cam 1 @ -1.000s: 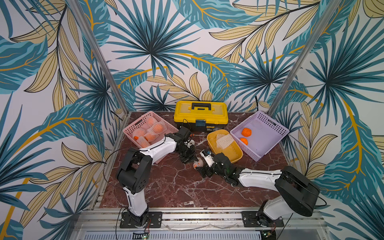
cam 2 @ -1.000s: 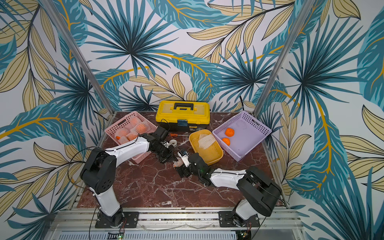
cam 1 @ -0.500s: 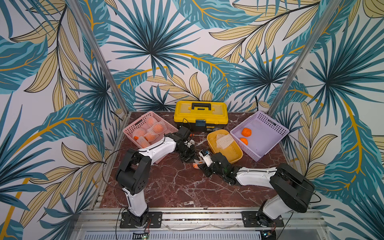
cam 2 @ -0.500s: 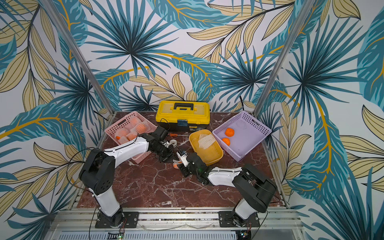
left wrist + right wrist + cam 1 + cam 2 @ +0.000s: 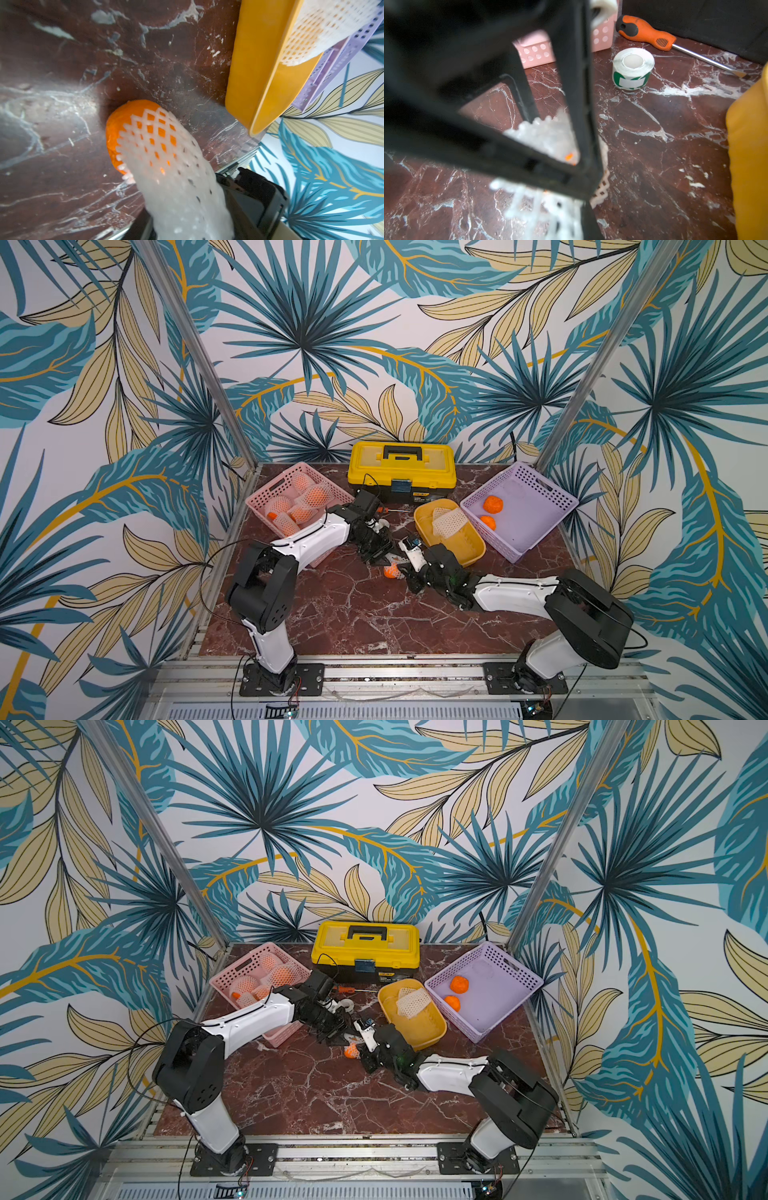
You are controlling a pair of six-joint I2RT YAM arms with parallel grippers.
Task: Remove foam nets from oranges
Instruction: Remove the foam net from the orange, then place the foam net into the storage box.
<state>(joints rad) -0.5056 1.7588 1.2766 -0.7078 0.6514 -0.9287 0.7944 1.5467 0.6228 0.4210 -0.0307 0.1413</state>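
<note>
Stripping step: white diamond-mesh foam net partly off small round orange fruit on red marble table. Right pincer clamped on net tail. Left pincer, at fruit's 11 o'clock: cannot tell if apart. Next probably: pull net toward 4 o'clock.

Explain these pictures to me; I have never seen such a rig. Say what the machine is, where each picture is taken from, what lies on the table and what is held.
It is a robot: two white-and-black arms bolted at the front of a marble table. Two pictures look down on the whole scene from above; the other two come from a camera on each arm's wrist. At the back stand a pink basket of netted oranges, a yellow toolbox, a yellow tray holding an empty net, and a purple basket with two bare oranges. A screwdriver and a label roll lie nearby. The right hand is shut on the end of a foam net half-covering an orange on the table. The left hand is beside it; its grip is unclear.
</note>
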